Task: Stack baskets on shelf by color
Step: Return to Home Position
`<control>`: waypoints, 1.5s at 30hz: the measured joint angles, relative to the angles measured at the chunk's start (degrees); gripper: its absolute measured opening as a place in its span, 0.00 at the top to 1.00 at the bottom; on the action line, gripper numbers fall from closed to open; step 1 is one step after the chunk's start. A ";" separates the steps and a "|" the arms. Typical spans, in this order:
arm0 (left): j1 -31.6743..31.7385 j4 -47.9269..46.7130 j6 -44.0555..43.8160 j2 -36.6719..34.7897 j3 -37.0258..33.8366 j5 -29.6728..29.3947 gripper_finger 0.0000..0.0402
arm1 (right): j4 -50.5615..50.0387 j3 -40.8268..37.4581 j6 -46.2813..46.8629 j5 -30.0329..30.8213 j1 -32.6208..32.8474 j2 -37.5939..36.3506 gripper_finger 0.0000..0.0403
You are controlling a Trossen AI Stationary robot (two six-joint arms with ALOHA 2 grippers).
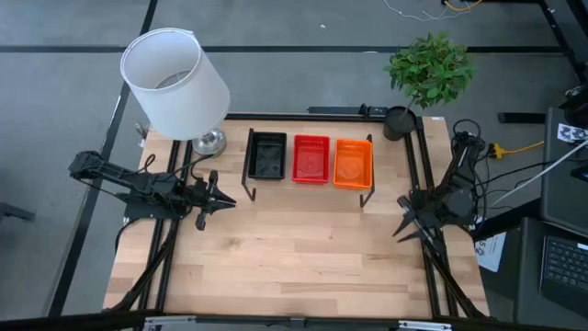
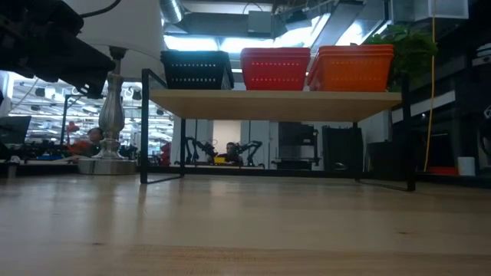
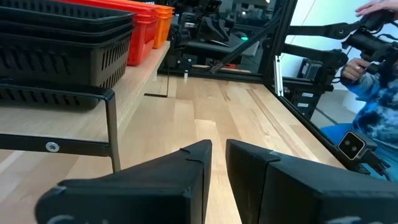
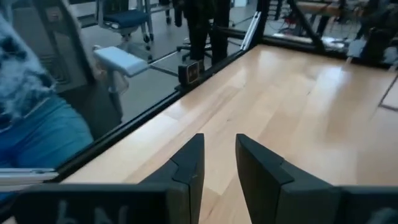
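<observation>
The left claw (image 1: 223, 199) hovers over the worktop's (image 1: 303, 253) left side, near the lamp (image 1: 175, 81), its fingers only narrowly parted and holding nothing. On the shelf (image 2: 276, 104) at the back stand black baskets (image 1: 267, 155), red baskets (image 1: 310, 158) and orange baskets (image 1: 353, 163), side by side. The right claw (image 1: 401, 223) hovers at the right edge, narrow and empty.
</observation>
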 joint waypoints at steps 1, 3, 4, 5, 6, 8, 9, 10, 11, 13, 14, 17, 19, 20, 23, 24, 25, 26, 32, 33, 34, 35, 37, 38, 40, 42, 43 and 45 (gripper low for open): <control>0.00 0.00 0.00 0.00 0.00 0.00 0.90 | 0.75 0.00 -0.44 -0.01 -0.61 0.01 0.77; 0.00 0.00 -0.02 0.00 0.00 0.00 0.90 | 2.06 0.00 -1.69 -0.07 -2.23 -0.01 0.77; 0.00 0.00 0.00 0.00 0.00 0.00 0.90 | 2.13 0.00 -1.93 -0.06 -3.23 0.02 0.77; 0.00 0.00 0.01 0.00 0.00 0.00 0.90 | 2.09 0.00 -1.97 -0.20 -4.22 0.02 0.77; 0.00 0.00 0.00 0.00 0.00 -0.01 0.90 | 2.13 0.00 -2.05 -1.04 -5.25 0.02 0.77; 0.00 0.00 0.00 0.00 0.00 -0.01 0.90 | 2.04 0.00 -2.59 -4.06 -7.13 0.03 0.77; 0.00 0.00 0.01 0.00 0.00 0.00 0.90 | 2.04 0.00 -3.17 -5.67 -8.03 0.03 0.77; 0.00 0.00 0.00 0.00 0.00 -0.01 0.90 | 2.10 0.00 -3.55 -7.19 -8.87 0.05 0.77; 0.00 0.00 0.00 0.00 0.00 -0.01 0.90 | 2.09 0.00 -4.01 -8.28 -9.68 0.08 0.77; 0.00 0.00 0.00 0.00 0.00 0.00 0.90 | 2.05 0.00 -4.96 -9.49 -11.13 0.08 0.77; 0.00 0.00 -0.02 0.00 0.00 -0.01 0.90 | 2.18 0.00 -5.37 -9.98 -11.77 0.08 0.77; 0.00 0.00 0.01 0.00 0.00 -0.01 0.90 | 5.71 0.00 -7.01 -5.47 -14.20 0.10 0.77; 0.00 0.00 0.00 0.00 0.00 -0.01 0.90 | 7.46 0.00 -7.54 0.00 -16.52 0.08 0.77; 0.00 0.00 0.01 0.00 0.00 -0.01 0.90 | 7.53 -0.01 -7.71 1.05 -17.72 0.08 0.77; 0.00 0.00 0.00 0.00 0.00 -0.02 0.90 | 10.70 -2.85 -9.03 -7.34 -21.37 0.01 0.77; 0.00 0.00 -0.02 0.00 0.00 -0.02 0.90 | 13.28 -4.67 -9.05 -12.19 -22.57 0.02 0.77; 0.00 -0.01 0.01 0.01 0.00 -0.02 0.90 | 16.70 -5.54 -8.07 -16.25 -23.72 0.47 0.77; 0.00 -0.02 0.01 0.02 0.00 0.00 0.90 | 19.47 -6.34 -7.31 -18.29 -24.60 1.07 0.77; -0.03 -0.14 0.01 0.07 0.00 -0.05 0.90 | 25.73 -8.52 -9.37 -19.69 -29.03 1.33 0.77; -0.04 -0.10 0.01 0.07 0.00 -0.04 0.90 | 25.56 -8.52 -10.45 -20.75 -29.86 1.33 0.77; -0.04 -0.11 0.01 0.07 0.00 -0.04 0.90 | 25.56 -8.52 -11.18 -22.27 -30.76 1.33 0.77; -0.04 -0.11 0.01 0.07 0.00 -0.04 0.90 | 25.77 -8.52 -12.43 -24.13 -31.69 1.33 0.77; -0.02 -0.11 0.01 0.07 0.00 -0.04 0.90 | 26.69 -8.52 -14.95 -27.35 -33.32 1.33 0.77; -0.04 -0.11 0.01 0.07 0.00 -0.04 0.90 | 27.34 -8.52 -16.23 -27.93 -34.00 1.33 0.77; -0.03 -0.11 0.01 0.07 0.00 -0.04 0.90 | 28.28 -8.53 -18.24 -26.24 -35.08 1.33 0.77; -0.03 -0.11 0.01 0.07 0.00 -0.04 0.90 | 28.32 -8.54 -17.98 -22.66 -35.46 1.33 0.77; -0.04 -0.11 0.01 0.07 0.00 -0.04 0.90 | 28.08 -8.53 -16.86 -20.81 -35.44 1.33 0.77; -0.04 -0.11 0.01 0.07 0.00 -0.04 0.90 | 27.21 -8.53 -12.77 -18.09 -35.44 1.33 0.77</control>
